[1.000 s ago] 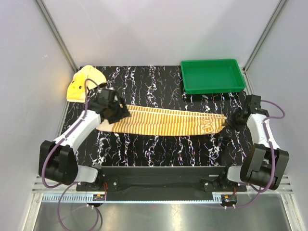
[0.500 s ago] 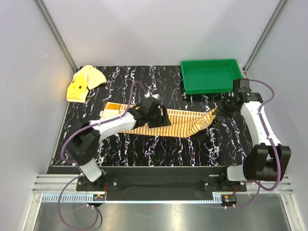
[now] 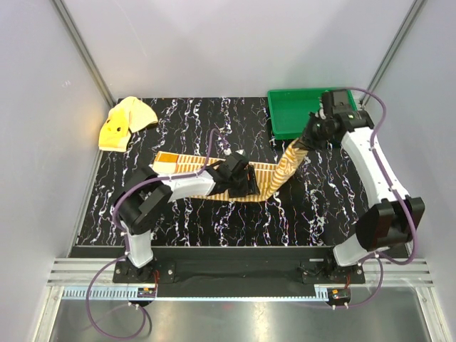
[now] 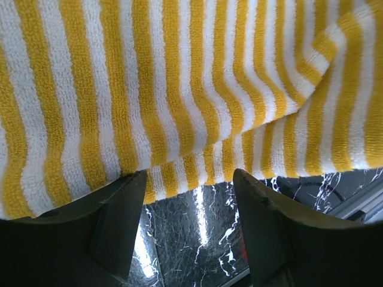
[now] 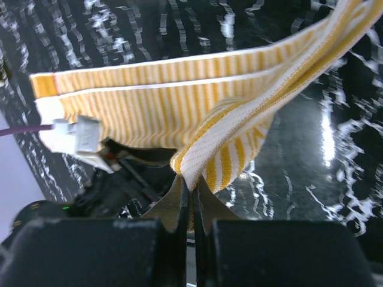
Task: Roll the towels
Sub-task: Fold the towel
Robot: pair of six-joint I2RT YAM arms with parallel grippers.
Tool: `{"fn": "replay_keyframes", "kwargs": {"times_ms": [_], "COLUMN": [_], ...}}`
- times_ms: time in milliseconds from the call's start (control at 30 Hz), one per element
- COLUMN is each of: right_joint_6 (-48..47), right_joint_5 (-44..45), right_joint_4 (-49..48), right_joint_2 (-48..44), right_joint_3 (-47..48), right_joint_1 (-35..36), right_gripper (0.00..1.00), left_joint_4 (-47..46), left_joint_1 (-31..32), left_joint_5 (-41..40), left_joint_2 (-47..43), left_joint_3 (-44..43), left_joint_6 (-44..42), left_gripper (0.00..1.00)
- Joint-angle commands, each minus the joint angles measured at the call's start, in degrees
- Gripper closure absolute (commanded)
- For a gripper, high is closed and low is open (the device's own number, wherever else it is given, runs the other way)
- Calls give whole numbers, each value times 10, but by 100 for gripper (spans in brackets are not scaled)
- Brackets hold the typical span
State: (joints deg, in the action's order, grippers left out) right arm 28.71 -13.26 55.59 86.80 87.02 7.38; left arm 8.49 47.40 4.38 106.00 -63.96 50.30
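The long orange-and-cream striped towel point(image 3: 192, 165) lies across the middle of the black marbled table. Its right end is lifted off the table and rises toward the green tray. My right gripper point(image 3: 307, 140) is shut on that lifted end, and the right wrist view shows the pinched fold point(image 5: 206, 158) between the closed fingers point(image 5: 190, 185). My left gripper point(image 3: 247, 182) is on the towel's middle, just left of where it rises. It is open, with the striped cloth point(image 4: 179, 89) lying past its spread fingertips point(image 4: 128, 191). The small yellow towel point(image 3: 125, 122) lies crumpled at the far left corner.
A green plastic tray point(image 3: 292, 114) stands at the far right, partly hidden by my right arm. White walls and metal posts enclose the table. My left arm's dark wrist and a white connector point(image 5: 78, 136) show under the lifted towel in the right wrist view.
My right gripper has raised the towel's right end and carried it back and left toward the tray. My left gripper slid right along the towel from its left end to its middle.
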Motion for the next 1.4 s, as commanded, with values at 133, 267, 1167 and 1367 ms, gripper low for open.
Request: {"fn": "replay_keyframes", "kwargs": {"times_ms": [133,267,1167,1367], "right_joint_6": [8,3,86,111], "right_joint_5": [-16,-7,-57,-73], "right_joint_4": [20,49,-64,-128], "right_joint_2": [109,181,529,558], "right_joint_3": [150,237,646,631], "right_joint_1": [102,162,429,450], "right_gripper": [100,100,100,100], "left_joint_4": [-23,88,508,525], "left_joint_1": [-12,-37,-192,-192], "left_joint_5": [-23,-100,-203,-197], "left_joint_2": [-112,-246,-628,-637], "left_joint_3": [51,60,15,10], "left_joint_6": [6,-17,-176,-180], "left_gripper": [36,32,11,11]}}
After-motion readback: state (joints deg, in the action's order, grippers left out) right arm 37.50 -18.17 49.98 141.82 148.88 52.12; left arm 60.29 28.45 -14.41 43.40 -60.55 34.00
